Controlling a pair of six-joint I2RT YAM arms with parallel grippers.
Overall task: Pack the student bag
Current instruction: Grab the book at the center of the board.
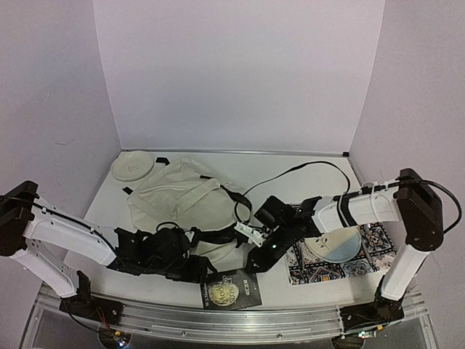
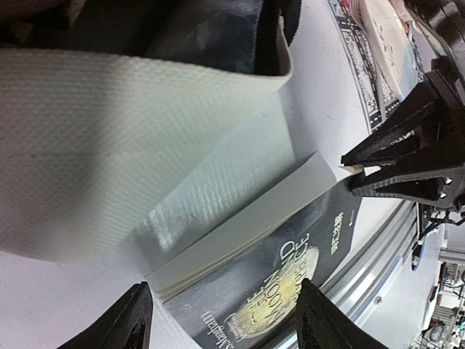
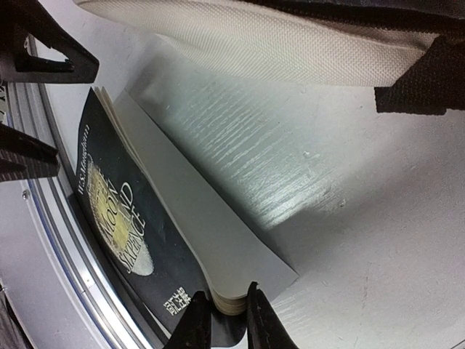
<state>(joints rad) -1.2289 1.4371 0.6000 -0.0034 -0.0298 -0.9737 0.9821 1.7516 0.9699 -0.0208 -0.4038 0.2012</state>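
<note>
The cream student bag (image 1: 178, 196) lies at the middle left of the table, its dark opening toward the near edge. A black paperback book (image 1: 231, 289) lies in front of it by the front rail. My right gripper (image 1: 256, 265) is shut on the book's right corner; in the right wrist view (image 3: 221, 320) the fingers pinch the page block of the book (image 3: 123, 218), which is tilted up off the table below the bag (image 3: 276, 36). My left gripper (image 1: 205, 273) is open and empty at the book's left side. In the left wrist view (image 2: 224, 320) it straddles the book (image 2: 290, 269) beside the bag (image 2: 109, 131).
A white plate (image 1: 132, 166) sits at the back left. A patterned mat (image 1: 341, 265) at the right holds a pale blue dish (image 1: 336, 246). A metal rail (image 1: 218, 316) runs along the near edge. A black cable (image 1: 290, 171) loops behind the right arm.
</note>
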